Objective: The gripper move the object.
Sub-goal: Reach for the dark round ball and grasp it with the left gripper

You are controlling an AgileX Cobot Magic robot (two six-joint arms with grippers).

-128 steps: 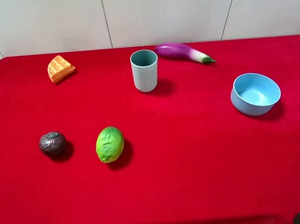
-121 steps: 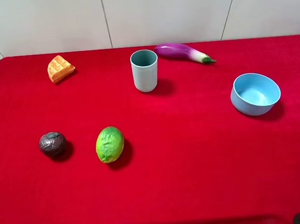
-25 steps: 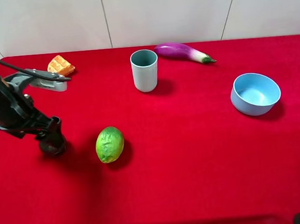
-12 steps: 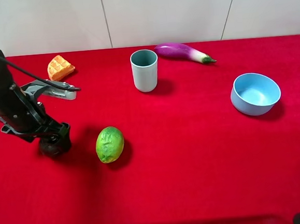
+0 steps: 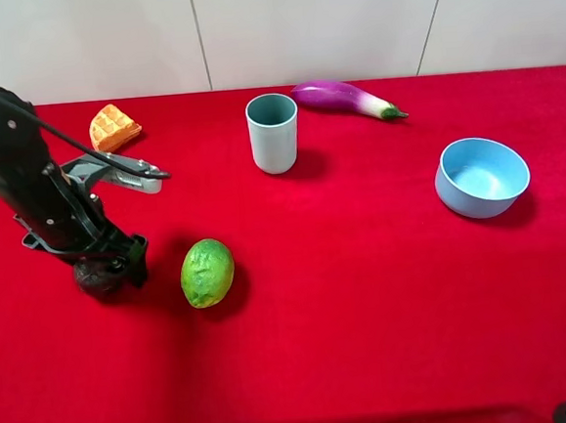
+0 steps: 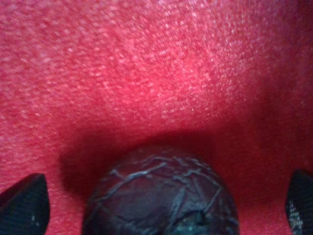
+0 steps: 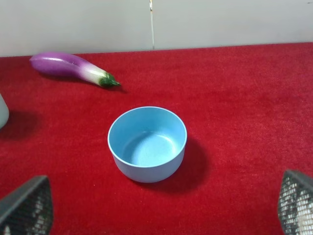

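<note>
**Fruit Between Spread Fingers**

The left gripper [image 5: 109, 267] hung low over the red cloth [image 5: 369, 312], its fingers [image 6: 23, 204] spread wide. The wrinkled dark fruit [image 6: 161, 196] lay on the cloth between them, touching neither, near the lime [image 5: 207, 272].

place: robot lab test bench | signs: red felt-covered table [image 5: 372, 342]; plain white panelled wall [image 5: 317, 23] far; black and dark-grey robot gripper [image 5: 111, 266] near left

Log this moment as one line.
left claw: open, straddling small round wrinkled dark purple-brown fruit | fruit: on red cloth | right claw: open, facing light blue bowl
</note>
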